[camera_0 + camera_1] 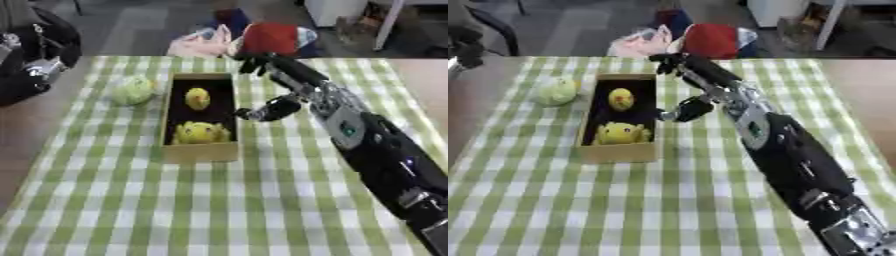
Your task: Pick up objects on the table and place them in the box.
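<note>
An open cardboard box [200,151] lies lengthways on the green checked cloth. Inside it sit a small yellow egg-shaped object [198,98] toward the far end and a larger yellow lumpy object [201,132] at the near end. A pale green round object [133,89] rests on the cloth just left of the box. My right hand [296,80] is stretched out beside the box's far right corner. Its fingers [254,62] point at the table's far edge and its thumb [273,108] hangs next to the box's right wall; it is open and holds nothing. A black and silver part of my left arm [31,70] shows at the left edge.
Beyond the table's far edge are a red object [271,37] and a pinkish bundle [199,44]. My right forearm [385,150] crosses the right side of the cloth. Bare wooden table [22,130] shows left of the cloth.
</note>
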